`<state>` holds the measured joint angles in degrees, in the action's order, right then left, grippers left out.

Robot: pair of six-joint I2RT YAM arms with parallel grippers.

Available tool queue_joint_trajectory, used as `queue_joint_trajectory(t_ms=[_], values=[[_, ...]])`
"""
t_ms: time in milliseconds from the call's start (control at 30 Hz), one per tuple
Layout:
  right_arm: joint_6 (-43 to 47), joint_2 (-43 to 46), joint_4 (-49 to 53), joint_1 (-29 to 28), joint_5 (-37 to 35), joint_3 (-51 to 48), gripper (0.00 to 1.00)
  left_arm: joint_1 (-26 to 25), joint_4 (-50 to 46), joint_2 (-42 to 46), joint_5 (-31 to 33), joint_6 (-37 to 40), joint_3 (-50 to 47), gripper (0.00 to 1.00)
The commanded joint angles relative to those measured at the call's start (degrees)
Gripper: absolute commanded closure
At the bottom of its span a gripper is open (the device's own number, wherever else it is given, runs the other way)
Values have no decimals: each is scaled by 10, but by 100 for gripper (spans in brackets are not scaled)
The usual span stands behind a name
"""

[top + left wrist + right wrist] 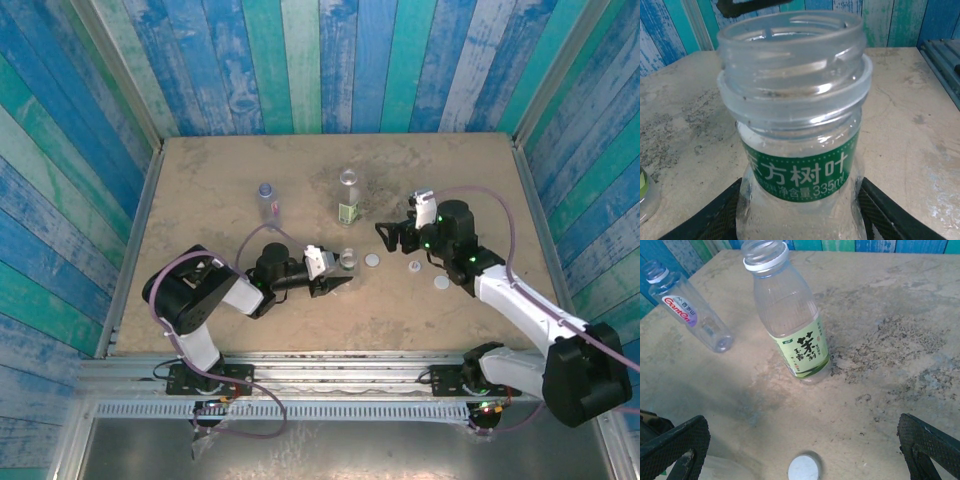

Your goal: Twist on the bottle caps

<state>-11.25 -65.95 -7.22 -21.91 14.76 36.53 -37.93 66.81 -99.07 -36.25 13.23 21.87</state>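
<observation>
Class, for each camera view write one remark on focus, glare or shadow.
Left wrist view: the green-label bottle is sharp, with glare on its neck, and the table behind it is softer. Right wrist view: a soft shadow lies lower left of the standing bottle. Top view: the light on the table is even and the shadows are faint.

Top camera looks down on the whole beige table (220,170); left wrist crowds a green-labelled clear plastic bottle (800,175); right wrist skims that table.
</observation>
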Motion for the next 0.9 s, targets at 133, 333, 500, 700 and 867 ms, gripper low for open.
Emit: queue_joint_trajectory(t_ms=[133, 333, 500, 700, 867], values=[[-83, 10, -30, 1, 42, 23, 0, 1, 36, -15, -13, -24, -13, 46], [-39, -34, 94, -13, 6, 84, 0, 1, 48, -24, -1, -41, -9, 45], [15, -72, 114, -60, -132, 83, 0, 2, 36, 0, 38, -27, -34, 45], [17, -151, 130, -104, -216, 99, 3, 0, 31, 41, 48, -50, -74, 46], [14, -235, 136, -139, -216, 113, 12, -8, 20, 45, 60, -41, -73, 46]])
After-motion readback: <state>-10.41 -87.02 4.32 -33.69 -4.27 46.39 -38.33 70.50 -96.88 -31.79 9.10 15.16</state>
